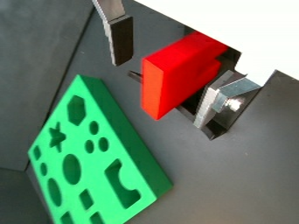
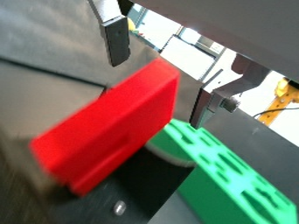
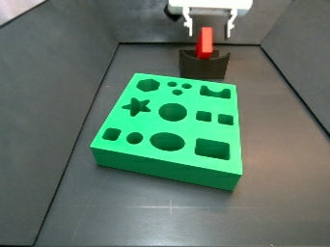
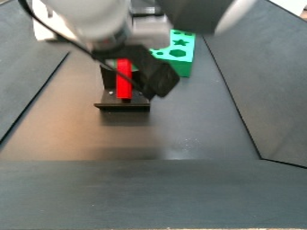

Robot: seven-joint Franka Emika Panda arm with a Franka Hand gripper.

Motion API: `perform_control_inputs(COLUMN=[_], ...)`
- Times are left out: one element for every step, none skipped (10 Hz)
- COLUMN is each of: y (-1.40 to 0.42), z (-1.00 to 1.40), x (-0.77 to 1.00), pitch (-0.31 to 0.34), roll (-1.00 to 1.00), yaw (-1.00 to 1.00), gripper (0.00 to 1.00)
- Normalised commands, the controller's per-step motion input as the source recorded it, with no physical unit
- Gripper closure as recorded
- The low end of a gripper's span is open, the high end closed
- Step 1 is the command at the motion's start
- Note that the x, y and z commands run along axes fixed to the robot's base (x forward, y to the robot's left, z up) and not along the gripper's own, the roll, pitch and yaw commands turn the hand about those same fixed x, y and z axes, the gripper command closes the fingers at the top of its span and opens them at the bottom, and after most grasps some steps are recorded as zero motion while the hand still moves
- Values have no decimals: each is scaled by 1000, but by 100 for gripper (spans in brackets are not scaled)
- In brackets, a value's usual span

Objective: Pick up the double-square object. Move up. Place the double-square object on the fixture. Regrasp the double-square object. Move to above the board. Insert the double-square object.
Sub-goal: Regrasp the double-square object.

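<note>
The small bright red flat plastic block, the double-square object (image 3: 206,41), stood on edge on the fixture (image 3: 204,64), a small dark grey-black block set beyond the far edge of the board (image 3: 172,125), a large bright green square slab with a star, circles, squares and an oval cut into it. In another side view the red piece (image 4: 124,77) rose upright from the fixture (image 4: 122,101), with the board (image 4: 179,52) behind it.

The gripper (image 3: 206,21) hung directly above the fixture, its fingers reaching down on either side of the red piece. In both wrist views the flat silver fingers (image 1: 119,35) (image 2: 114,37) stood a little off the red faces, with a gap visible between one dark pad and the block (image 1: 177,74) (image 2: 108,129), so the jaws appeared wide open around it rather than clamped; contact on the opposite side (image 1: 222,103) could not be judged with certainty. The green board (image 1: 90,164) lay on the dark floor just beside.
</note>
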Motion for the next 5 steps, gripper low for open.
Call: perform_control_inputs(y=[-4,-4,-3,-2,0], z=[1000,892,703,506,243], x=[-49,-53,-51,-45,-43], pitch=[-46,-42,-35,-30,-25], roll=[16,4,-10,-19,-28], yaw=[61,63,61,62,60], gripper=[0,0,0,0,0])
